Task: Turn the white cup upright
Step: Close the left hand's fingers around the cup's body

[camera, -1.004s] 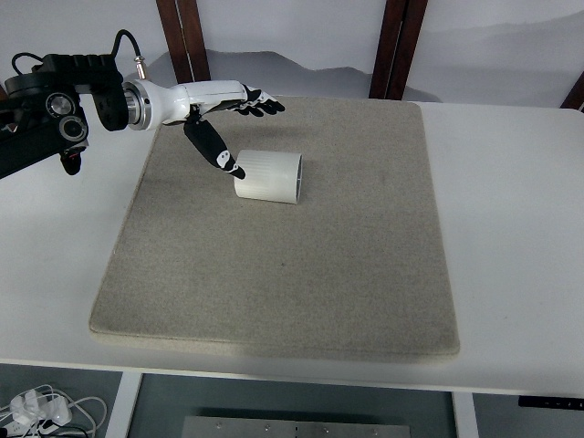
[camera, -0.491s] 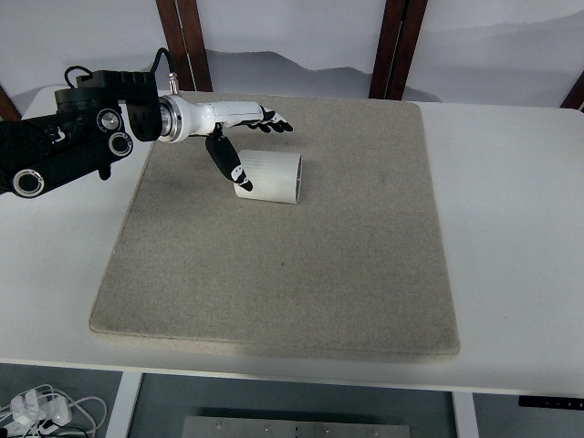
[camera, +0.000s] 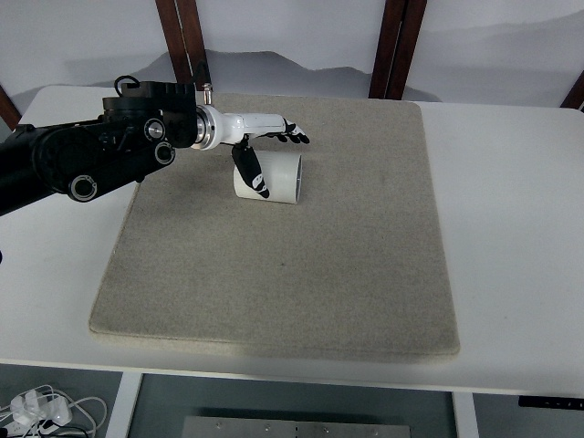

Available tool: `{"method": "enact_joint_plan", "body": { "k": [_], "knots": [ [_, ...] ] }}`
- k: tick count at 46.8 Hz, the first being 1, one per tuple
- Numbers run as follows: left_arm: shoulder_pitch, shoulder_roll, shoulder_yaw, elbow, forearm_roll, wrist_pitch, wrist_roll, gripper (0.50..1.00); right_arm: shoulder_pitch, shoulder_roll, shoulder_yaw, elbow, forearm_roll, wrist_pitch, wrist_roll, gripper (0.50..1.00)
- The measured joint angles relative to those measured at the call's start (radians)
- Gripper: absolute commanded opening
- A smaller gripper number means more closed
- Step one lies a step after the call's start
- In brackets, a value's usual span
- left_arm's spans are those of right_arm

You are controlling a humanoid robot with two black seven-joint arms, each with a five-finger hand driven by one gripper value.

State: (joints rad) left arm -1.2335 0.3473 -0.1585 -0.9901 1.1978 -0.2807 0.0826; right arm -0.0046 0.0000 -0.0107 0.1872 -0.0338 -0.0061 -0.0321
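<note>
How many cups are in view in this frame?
1. The white cup lies on its side on the far left part of the grey mat, with the left hand open around its closed end. Nothing in view could hide another.

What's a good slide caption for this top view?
Left robot hand open around a white cup lying on its side on a grey mat, thumb in front, fingers stretched over it.

White cup [camera: 271, 177]: on its side on the mat [camera: 283, 274], far-left part, mouth toward the right. Left hand [camera: 265, 141]: over the cup, fingers [camera: 294, 136] spread above its far side, thumb [camera: 251, 171] down across its near closed end. Mat: grey-beige, on a white table [camera: 511, 228].
</note>
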Motion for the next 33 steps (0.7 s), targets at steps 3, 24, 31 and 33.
{"method": "enact_joint_plan", "body": {
  "k": [3,24,31,33],
  "knots": [
    [-0.003,-0.003,0.007,0.006,0.0,0.0,0.0,1.0,0.0,0.0,0.0,0.0,0.0,0.0,0.0,0.952],
    [-0.004,-0.036,0.04,0.042,0.0,0.0,-0.001,0.943,0.0,0.0,0.0,0.0,0.0,0.0,0.0,0.952],
    [-0.004,-0.037,0.042,0.042,0.0,0.0,-0.001,0.904,0.0,0.0,0.0,0.0,0.0,0.0,0.0,0.952],
    [-0.004,-0.037,0.042,0.042,0.001,0.0,-0.001,0.898,0.0,0.0,0.0,0.0,0.0,0.0,0.0,0.952]
  ]
}}
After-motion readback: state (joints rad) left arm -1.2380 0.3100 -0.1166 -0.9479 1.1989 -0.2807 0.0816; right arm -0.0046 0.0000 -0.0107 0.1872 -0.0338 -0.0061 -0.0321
